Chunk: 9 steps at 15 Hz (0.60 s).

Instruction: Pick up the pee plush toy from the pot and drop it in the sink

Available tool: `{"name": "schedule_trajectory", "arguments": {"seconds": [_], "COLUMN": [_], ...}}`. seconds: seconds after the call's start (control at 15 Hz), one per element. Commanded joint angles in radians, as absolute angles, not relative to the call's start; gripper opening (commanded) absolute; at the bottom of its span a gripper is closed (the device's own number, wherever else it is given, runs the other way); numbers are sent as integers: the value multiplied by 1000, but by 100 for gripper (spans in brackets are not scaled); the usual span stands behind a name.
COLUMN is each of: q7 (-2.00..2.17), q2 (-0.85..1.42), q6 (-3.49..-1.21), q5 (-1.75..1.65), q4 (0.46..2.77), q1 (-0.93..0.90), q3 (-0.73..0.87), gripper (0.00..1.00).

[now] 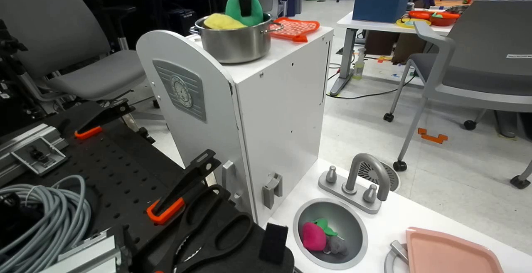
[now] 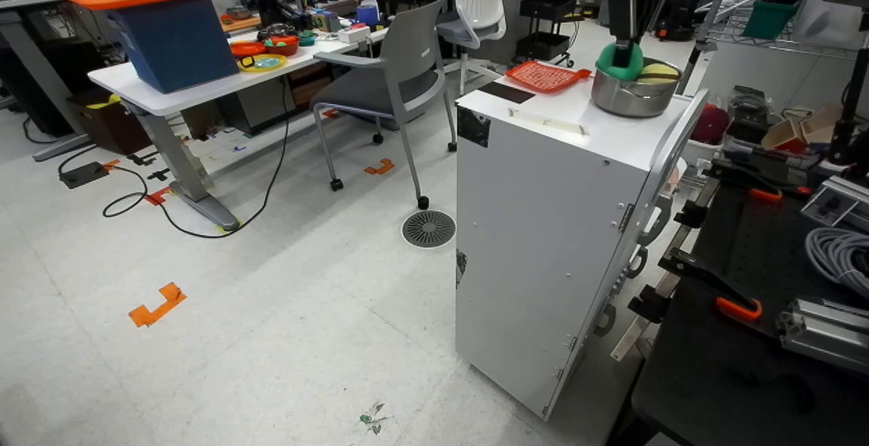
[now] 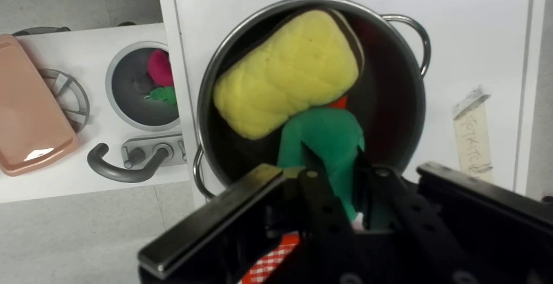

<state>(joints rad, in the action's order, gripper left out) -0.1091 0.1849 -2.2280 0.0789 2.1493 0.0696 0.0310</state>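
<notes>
The pee plush toy (image 1: 233, 8), a green soft ball, bulges around the fingers of my gripper (image 3: 332, 148), which is shut on it. In both exterior views its top stands above the rim of the silver pot (image 1: 237, 46), while its lower part is hidden behind the pot wall. Beside it in the pot lies a yellow quilted item (image 3: 289, 72). The round grey sink (image 1: 348, 219), lower down in front of the white cabinet, holds a magenta item (image 1: 314, 236), a green leafy piece and a dark grey piece.
An orange-red tray (image 2: 546, 78) lies beside the pot on the white cabinet (image 1: 286, 98). A grey faucet (image 1: 365, 165) arches up at the sink, and a pink tray (image 3: 34, 111) lies past it. A black pegboard table (image 1: 112, 169) with clamps stands alongside.
</notes>
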Motion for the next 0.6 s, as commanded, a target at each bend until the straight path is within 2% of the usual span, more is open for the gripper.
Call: {"name": "schedule_trajectory", "arguments": {"seconds": [0.0, 0.53], "q7": [-94, -19], "q2": [142, 9], "q6": [-2246, -2259], "q5": [56, -56], "q4": [2172, 2227], "q1": [62, 40], "q3": [35, 32], "gripper": [4, 4]}}
